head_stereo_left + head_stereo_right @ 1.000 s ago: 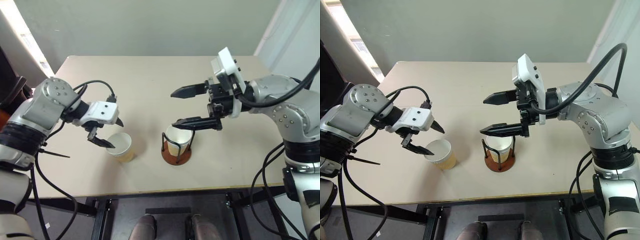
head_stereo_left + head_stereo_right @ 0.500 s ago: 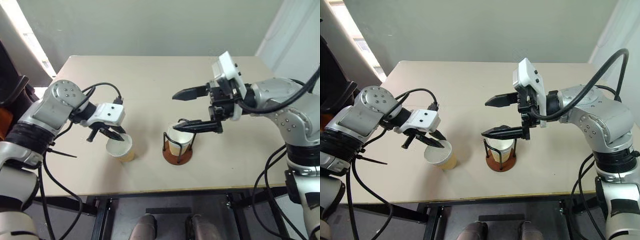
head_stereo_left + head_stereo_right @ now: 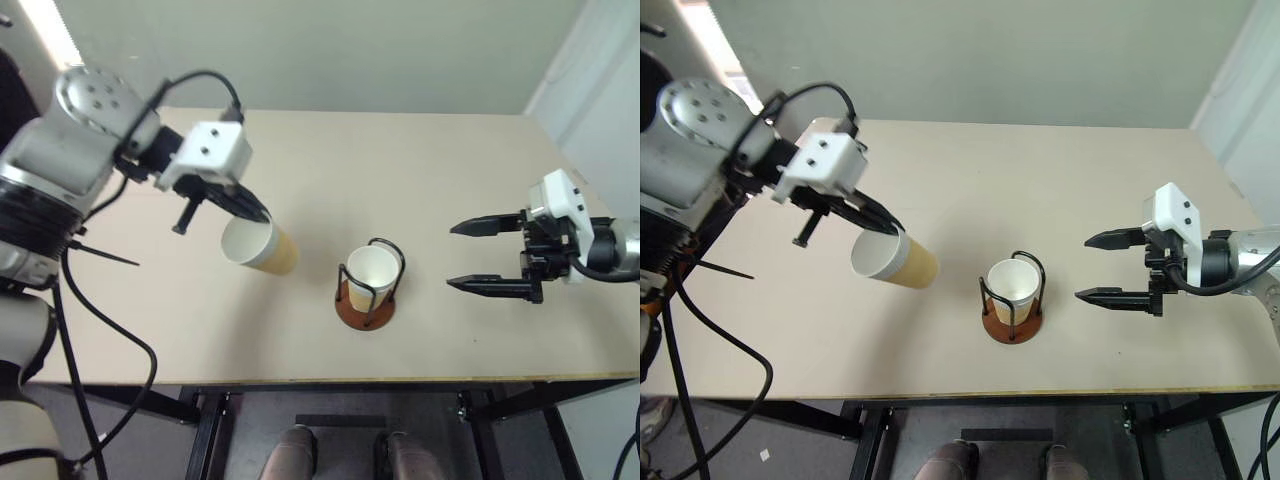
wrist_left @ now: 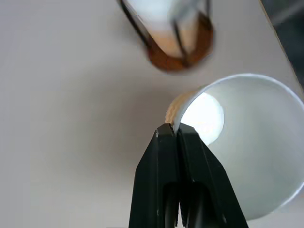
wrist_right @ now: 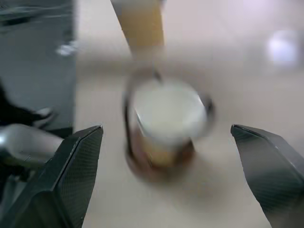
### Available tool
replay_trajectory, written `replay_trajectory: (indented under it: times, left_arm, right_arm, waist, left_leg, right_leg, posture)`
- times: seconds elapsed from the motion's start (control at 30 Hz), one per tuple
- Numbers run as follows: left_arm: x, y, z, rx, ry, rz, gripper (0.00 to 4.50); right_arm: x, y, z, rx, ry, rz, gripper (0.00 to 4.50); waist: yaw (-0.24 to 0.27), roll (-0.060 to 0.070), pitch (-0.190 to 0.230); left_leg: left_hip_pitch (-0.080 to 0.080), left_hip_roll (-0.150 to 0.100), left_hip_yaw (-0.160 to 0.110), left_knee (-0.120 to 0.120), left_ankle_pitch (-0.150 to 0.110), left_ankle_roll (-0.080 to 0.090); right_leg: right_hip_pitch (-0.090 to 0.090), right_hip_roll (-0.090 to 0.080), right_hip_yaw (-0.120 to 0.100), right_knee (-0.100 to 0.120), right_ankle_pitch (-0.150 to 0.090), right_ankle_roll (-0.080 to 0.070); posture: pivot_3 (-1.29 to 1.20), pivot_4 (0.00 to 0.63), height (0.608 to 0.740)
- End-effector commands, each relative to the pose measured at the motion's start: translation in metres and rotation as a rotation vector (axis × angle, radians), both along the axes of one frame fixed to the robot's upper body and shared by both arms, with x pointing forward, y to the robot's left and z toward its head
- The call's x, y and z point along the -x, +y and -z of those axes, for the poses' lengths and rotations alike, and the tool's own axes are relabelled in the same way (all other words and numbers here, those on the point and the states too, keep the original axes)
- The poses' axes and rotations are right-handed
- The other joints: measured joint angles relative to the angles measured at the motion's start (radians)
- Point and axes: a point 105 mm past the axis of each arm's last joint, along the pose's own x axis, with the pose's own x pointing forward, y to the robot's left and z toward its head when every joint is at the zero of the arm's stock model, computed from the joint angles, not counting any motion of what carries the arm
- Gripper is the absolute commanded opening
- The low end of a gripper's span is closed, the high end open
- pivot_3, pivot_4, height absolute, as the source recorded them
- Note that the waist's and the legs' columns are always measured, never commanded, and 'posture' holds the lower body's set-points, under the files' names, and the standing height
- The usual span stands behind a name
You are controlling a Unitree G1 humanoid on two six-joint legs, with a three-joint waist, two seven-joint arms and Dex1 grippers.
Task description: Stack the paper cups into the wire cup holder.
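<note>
Left hand [image 3: 885, 222]: clamped on the rim of a tilted paper cup [image 3: 893, 261], held above the tabletop [image 3: 1060, 180].
Right hand [image 3: 1088, 268]: fingers spread, empty.
Wire cup holder [image 3: 1013, 306]: between both hands, one cup [image 3: 1011, 286] inside.

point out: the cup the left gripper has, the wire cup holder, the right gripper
held paper cup [image 3: 902, 260], right eye view: on its tan side wall.
wire cup holder [image 3: 365, 312], left eye view: on the reddish-brown base disc.
right gripper [image 3: 470, 257], left eye view: midway between its open fingertips.
</note>
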Motion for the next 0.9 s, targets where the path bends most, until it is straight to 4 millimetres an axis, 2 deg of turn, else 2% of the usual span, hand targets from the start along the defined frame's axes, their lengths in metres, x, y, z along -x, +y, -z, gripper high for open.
replay_trajectory:
  times: [0.03,0.07,0.17,0.23,0.33,0.47,0.63,0.7,0.9]
  left_arm:
    - [0.018,-0.043,-0.043,0.116,0.009,0.196,0.05]
    - [0.019,-0.05,-0.045,0.112,0.009,0.227,0.05]
    - [0.019,-0.068,-0.046,0.076,0.005,0.298,0.05]
    - [0.015,-0.078,-0.046,0.047,-0.005,0.324,0.05]
    - [0.012,-0.088,-0.047,0.026,-0.01,0.343,0.05]
    - [0.006,-0.106,-0.041,-0.029,-0.02,0.373,0.05]
    - [0.003,-0.12,-0.042,-0.048,-0.04,0.4,0.05]
    - [0.002,-0.126,-0.042,-0.045,-0.041,0.407,0.05]
    - [-0.003,-0.141,-0.042,-0.04,-0.052,0.414,0.05]
  right_arm:
    - [0.027,-0.053,-0.013,-0.071,-0.143,0.202,4.5]
    - [0.034,-0.057,-0.011,-0.077,-0.147,0.226,4.5]
    - [0.046,-0.059,-0.028,-0.128,-0.195,0.239,4.5]
    - [0.051,-0.056,-0.04,-0.153,-0.215,0.218,4.5]
    - [0.057,-0.052,-0.049,-0.174,-0.209,0.188,4.5]
    - [0.067,-0.042,-0.049,-0.174,-0.113,0.125,4.5]
    - [0.071,-0.04,-0.05,-0.168,-0.098,0.128,4.5]
    - [0.071,-0.041,-0.05,-0.163,-0.096,0.131,4.5]
    - [0.068,-0.041,-0.045,-0.144,-0.091,0.142,4.5]
  waist:
    - [0.006,-0.002,0.001]
    - [0.005,-0.002,0.001]
    - [0.002,0.0,0.002]
    - [-0.006,0.001,0.002]
    - [-0.016,0.0,0.002]
    - [-0.012,0.0,0.003]
    - [-0.005,0.0,0.003]
    - [-0.001,0.001,0.003]
    - [0.012,0.001,0.003]
  left_leg:
    - [0.0,-0.001,0.002,0.0,0.001,0.002]
    - [-0.002,0.0,-0.004,0.001,0.002,0.001]
    - [-0.001,-0.002,0.002,0.003,-0.001,0.002]
    - [-0.001,-0.002,0.005,0.008,-0.003,0.005]
    - [0.0,-0.004,0.007,0.012,-0.004,0.008]
    - [0.0,-0.011,0.008,0.012,-0.003,0.012]
    - [-0.005,-0.014,0.012,0.016,-0.002,0.011]
    - [-0.007,-0.014,0.014,0.018,-0.004,0.013]
    - [-0.012,-0.014,0.018,0.03,-0.014,0.018]
  right_leg:
    - [0.002,0.0,0.0,-0.001,0.001,0.004]
    - [0.002,0.001,-0.002,-0.001,0.0,0.005]
    - [0.002,-0.001,0.001,-0.001,-0.001,0.006]
    - [0.004,-0.001,0.005,-0.002,-0.004,0.009]
    - [0.008,0.0,0.011,-0.003,-0.004,0.014]
    - [0.008,0.001,0.021,-0.005,-0.003,0.022]
    - [0.009,-0.002,0.025,-0.011,-0.004,0.031]
    - [0.009,-0.003,0.025,-0.015,0.001,0.042]
    - [0.008,-0.006,0.026,-0.016,0.0,0.047]
  posture:
    - [0.0,0.15,0.74]
    - [0.0,0.15,0.74]
    - [0.0,0.15,0.74]
    - [0.0,0.15,0.74]
    - [0.0,0.15,0.74]
    - [0.0,0.15,0.74]
    - [0.0,0.15,0.74]
    - [0.0,0.15,0.74]
    - [0.0,0.15,0.74]
